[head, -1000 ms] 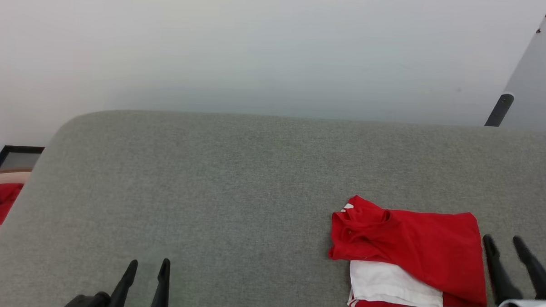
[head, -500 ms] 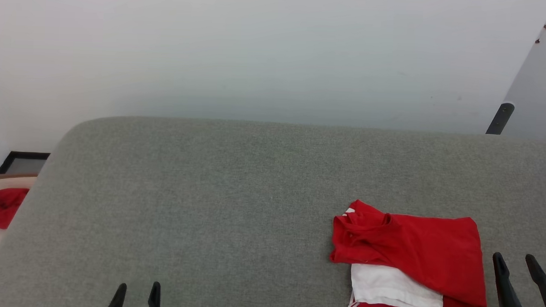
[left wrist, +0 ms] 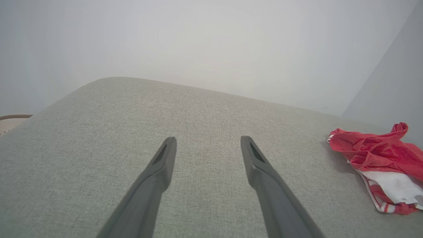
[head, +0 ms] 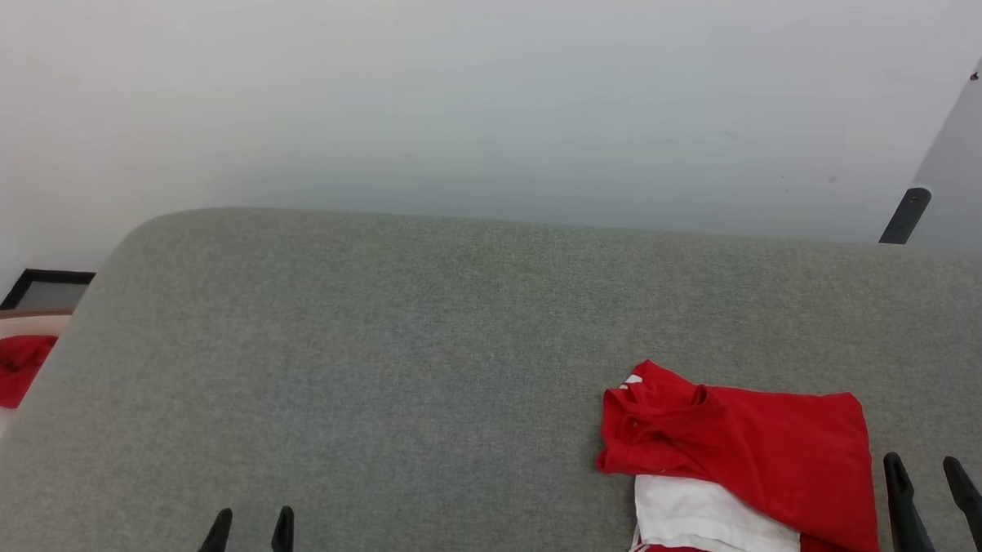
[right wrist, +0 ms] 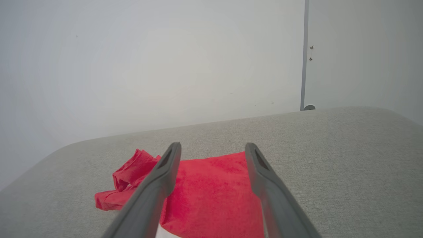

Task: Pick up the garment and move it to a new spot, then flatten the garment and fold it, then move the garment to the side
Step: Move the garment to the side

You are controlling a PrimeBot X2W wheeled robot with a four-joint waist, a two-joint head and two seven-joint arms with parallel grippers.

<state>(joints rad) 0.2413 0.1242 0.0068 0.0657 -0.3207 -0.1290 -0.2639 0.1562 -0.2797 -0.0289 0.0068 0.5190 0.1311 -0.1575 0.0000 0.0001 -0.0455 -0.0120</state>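
Observation:
The garment (head: 738, 456), a red jersey with a white panel and striped trim showing at its near edge, lies folded on the grey cushioned surface (head: 423, 355) at the right. In the left wrist view the garment (left wrist: 380, 158) sits at the far right. My right gripper (head: 925, 472) stands open just right of the folded garment, apart from it; in its own view the garment (right wrist: 211, 195) lies between and beyond my fingers. My left gripper (head: 252, 522) is open at the lower left, far from the garment, with nothing between its fingers (left wrist: 165, 158).
A plain red cloth (head: 10, 365) lies on a pale round surface with a wooden rim (head: 16, 317) off the left edge. A dark frame (head: 45, 289) sits behind it. A white wall rises beyond; a dark post (head: 906, 213) stands at the back right.
Both grippers have drawn back toward the bottom edge, away from the garment. The head camera shifted slightly. The folded garment lies as it did.

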